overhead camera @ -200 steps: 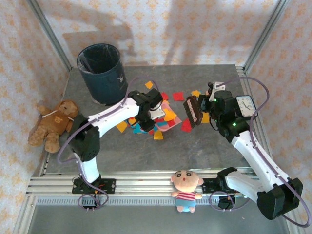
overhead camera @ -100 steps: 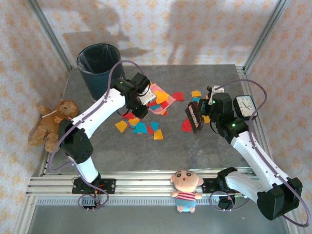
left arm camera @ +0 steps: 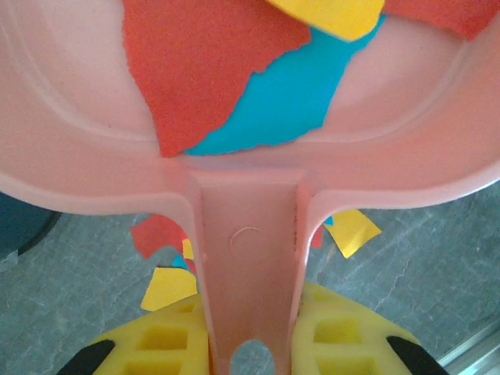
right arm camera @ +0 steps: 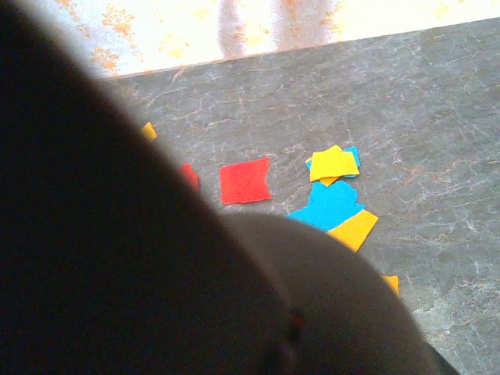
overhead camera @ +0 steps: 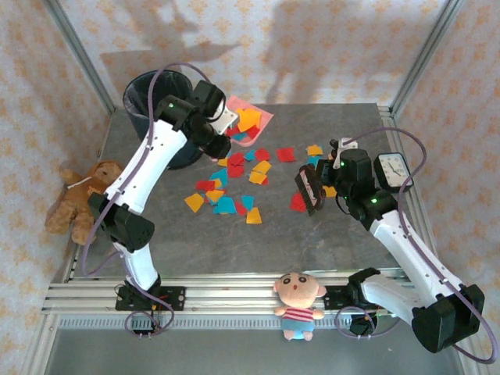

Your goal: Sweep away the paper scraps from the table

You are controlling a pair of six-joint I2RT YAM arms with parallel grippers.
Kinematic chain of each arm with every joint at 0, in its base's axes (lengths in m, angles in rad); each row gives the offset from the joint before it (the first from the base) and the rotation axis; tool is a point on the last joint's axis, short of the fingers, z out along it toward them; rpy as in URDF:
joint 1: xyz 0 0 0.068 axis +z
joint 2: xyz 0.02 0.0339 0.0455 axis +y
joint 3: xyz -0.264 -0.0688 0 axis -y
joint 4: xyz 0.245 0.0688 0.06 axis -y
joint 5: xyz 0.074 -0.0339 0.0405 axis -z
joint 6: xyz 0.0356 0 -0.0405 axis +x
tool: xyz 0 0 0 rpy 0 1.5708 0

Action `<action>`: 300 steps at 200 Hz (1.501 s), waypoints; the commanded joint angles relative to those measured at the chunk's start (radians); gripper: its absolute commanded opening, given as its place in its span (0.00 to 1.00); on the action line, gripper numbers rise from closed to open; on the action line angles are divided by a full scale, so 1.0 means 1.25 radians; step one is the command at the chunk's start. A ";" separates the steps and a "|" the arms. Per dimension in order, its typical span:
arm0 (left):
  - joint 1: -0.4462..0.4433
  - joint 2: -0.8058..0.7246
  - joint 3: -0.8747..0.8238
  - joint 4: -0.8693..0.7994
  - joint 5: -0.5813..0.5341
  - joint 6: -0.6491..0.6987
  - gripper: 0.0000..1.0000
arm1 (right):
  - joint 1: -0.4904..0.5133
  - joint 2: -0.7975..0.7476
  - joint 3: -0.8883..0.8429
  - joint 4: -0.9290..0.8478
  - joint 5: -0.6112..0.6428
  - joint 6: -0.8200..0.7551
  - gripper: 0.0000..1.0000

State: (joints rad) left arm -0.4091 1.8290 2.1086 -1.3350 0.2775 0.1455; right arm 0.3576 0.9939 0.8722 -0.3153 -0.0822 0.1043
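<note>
My left gripper (overhead camera: pixel 221 126) is shut on the handle of a pink dustpan (overhead camera: pixel 250 121), held raised beside the dark bin (overhead camera: pixel 156 101). In the left wrist view the yellow pads (left arm camera: pixel 164 337) clamp the dustpan handle (left arm camera: pixel 248 266), and red and blue paper scraps (left arm camera: pixel 234 86) lie in the pan. Many more paper scraps (overhead camera: pixel 226 195) are scattered on the table (overhead camera: pixel 195 242). My right gripper (overhead camera: pixel 332 178) is shut on a dark brush (overhead camera: pixel 309 187), held well above the table at the right. In the right wrist view the blurred brush (right arm camera: pixel 117 258) hides the jaws, with paper scraps (right arm camera: pixel 328 205) beyond it.
A brown teddy bear (overhead camera: pixel 82 199) lies off the table's left edge. A small doll (overhead camera: pixel 298 301) sits on the front rails (overhead camera: pixel 219 295). A white clock (overhead camera: pixel 393 168) stands at the right edge behind my right arm.
My left arm has lifted the dustpan with scraps from the middle of the table up and back-left to the bin. The right arm and brush have barely moved.
</note>
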 commanded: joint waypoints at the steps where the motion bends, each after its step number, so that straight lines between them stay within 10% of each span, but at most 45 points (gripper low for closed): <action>1: 0.035 0.026 0.078 -0.063 0.026 -0.023 0.00 | 0.005 -0.001 0.005 0.014 -0.015 -0.002 0.00; 99: 0.186 0.139 0.296 -0.080 0.157 -0.085 0.00 | 0.005 0.008 0.005 0.001 -0.033 -0.001 0.00; 300: 0.396 0.090 0.118 0.318 0.488 -0.486 0.00 | 0.004 -0.004 0.000 -0.024 -0.043 0.010 0.00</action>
State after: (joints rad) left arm 0.0704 2.0056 2.3169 -1.0767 0.8165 -0.3473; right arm 0.3576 1.0077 0.8722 -0.3473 -0.1314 0.1051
